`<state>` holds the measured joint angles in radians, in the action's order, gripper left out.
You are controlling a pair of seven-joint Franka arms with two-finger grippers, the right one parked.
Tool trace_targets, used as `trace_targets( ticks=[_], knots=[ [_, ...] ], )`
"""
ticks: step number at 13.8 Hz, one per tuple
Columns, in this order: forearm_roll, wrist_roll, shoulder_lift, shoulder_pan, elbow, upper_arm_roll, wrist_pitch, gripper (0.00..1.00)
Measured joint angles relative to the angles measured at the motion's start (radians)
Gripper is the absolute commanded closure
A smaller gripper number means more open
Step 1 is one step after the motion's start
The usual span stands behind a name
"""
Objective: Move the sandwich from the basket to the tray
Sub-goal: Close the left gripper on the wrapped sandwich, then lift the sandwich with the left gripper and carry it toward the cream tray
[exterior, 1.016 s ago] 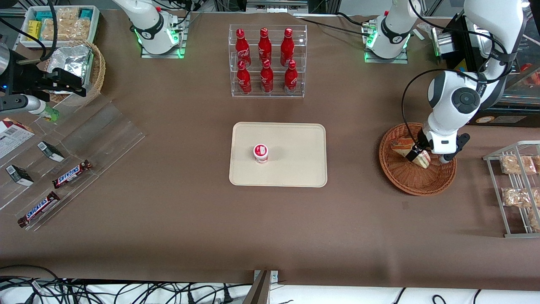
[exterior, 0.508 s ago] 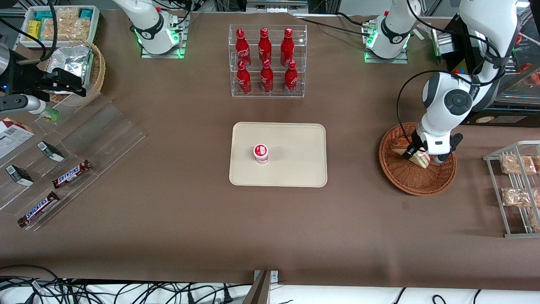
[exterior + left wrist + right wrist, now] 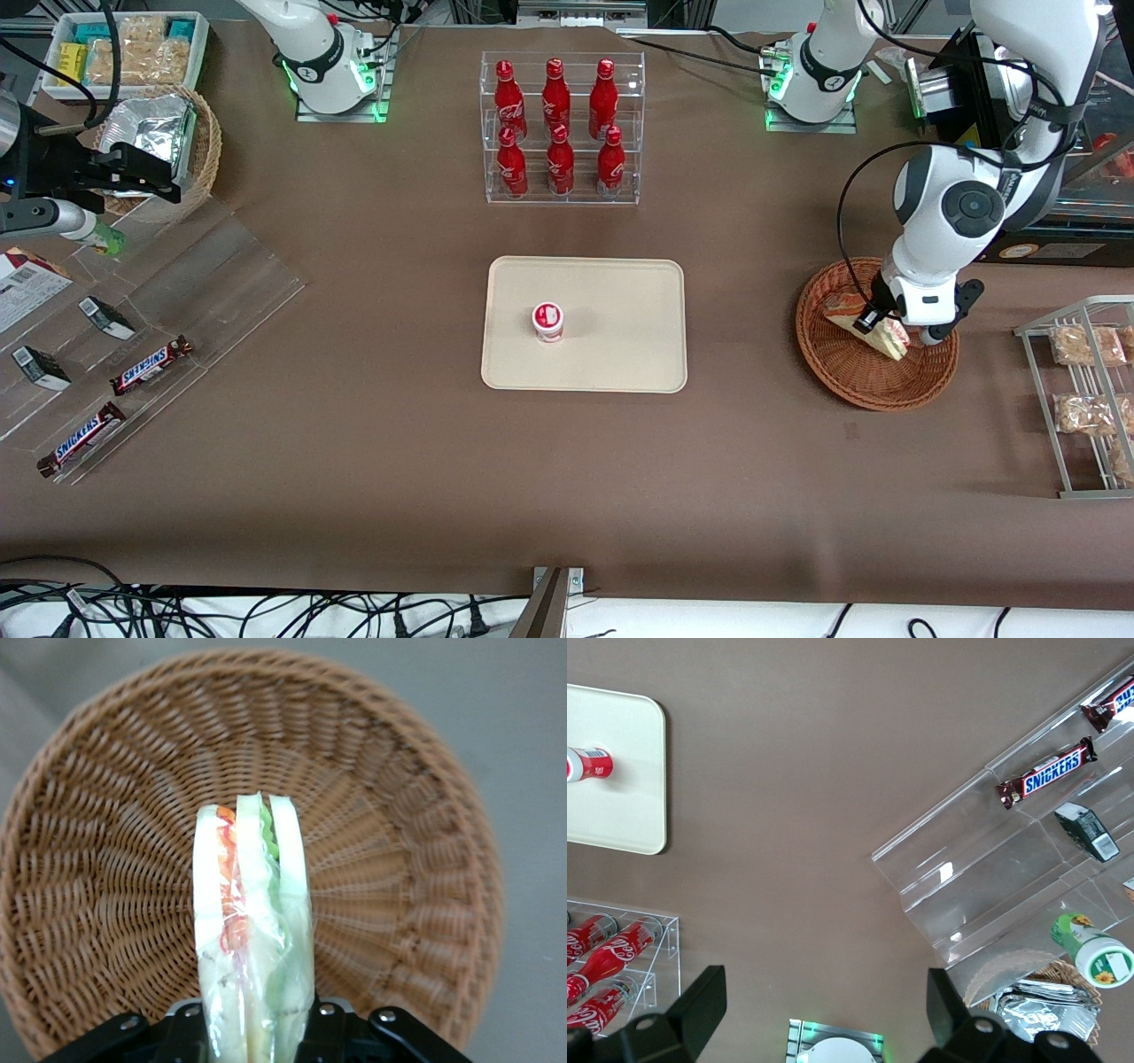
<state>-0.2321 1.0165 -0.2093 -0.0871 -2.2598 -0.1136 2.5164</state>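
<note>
Wrist view: I'm seeing my gripper [image 3: 257, 1032] clamping the sandwich [image 3: 252, 939] on edge, with the basket [image 3: 115, 859] lying directly below it.

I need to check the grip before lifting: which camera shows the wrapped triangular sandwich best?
The left wrist view: the clear-wrapped triangular sandwich fills it edge-on, red and green filling visible, above the reddish-brown round wicker basket, clamped in the pincer. The front view shows it small, partly covered by the arm. The right wrist view misses it.
</note>
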Motion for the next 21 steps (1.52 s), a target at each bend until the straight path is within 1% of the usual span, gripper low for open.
trace_targets(
  ticks=[2,4,8,11,13,16,18,21],
  knots=[
    [0.000,-0.023,0.022,0.001,0.074,-0.038,-0.127,1.00],
    [0.010,-0.054,0.027,0.003,0.177,-0.070,-0.280,1.00],
    [0.101,-0.225,0.029,0.007,0.386,-0.078,-0.537,1.00],
    [0.132,-0.382,0.018,0.018,0.541,-0.109,-0.697,1.00],
    [0.140,-0.439,0.000,0.023,0.607,-0.166,-0.732,1.00],
    [0.140,-0.453,-0.048,0.055,0.627,-0.265,-0.725,1.00],
    [0.140,-0.453,-0.090,0.114,0.635,-0.287,-0.683,1.00],
    [0.140,-0.453,-0.145,0.206,0.641,-0.291,-0.618,1.00]
  ],
)
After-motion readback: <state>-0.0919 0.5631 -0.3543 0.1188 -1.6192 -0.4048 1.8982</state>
